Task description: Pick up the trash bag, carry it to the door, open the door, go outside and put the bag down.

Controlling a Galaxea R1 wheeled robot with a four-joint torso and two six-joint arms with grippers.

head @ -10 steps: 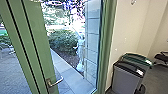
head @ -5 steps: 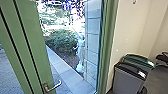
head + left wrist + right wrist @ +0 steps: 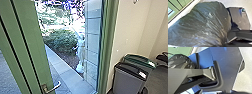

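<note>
Where the folds of one large trash bag (image 3: 208, 23), black glossy plastic, gather tightly, the left gripper (image 3: 225, 43) is closed upon them. Bag bulging, much creased; seen also in the right wrist view, behind a grey angular part of the robot. Right gripper (image 3: 216, 92): whether wide or narrow, cannot tell.

Item: one green-framed door (image 3: 28, 37), standing open, fitted with a bent metal lever handle (image 3: 53, 87). Item: one upright green door frame (image 3: 108, 47), apart from the door's handle edge, the outdoors showing between the two.

Outdoors: one rounded green bush (image 3: 60, 41); a strip of pale flat paving slabs (image 3: 67, 71) running past it; one wall of large pale blocks (image 3: 92, 42), just beside the frame. One whitish upright shape before the wall, too unclear to name.

Indoors, beyond the frame: one plain cream wall (image 3: 130, 30); one grey bin with a black lid (image 3: 126, 81), upright; just behind it, one bin with a green lid (image 3: 140, 59). At the far side, one dark piece of furniture (image 3: 162, 59), partly shown.
</note>
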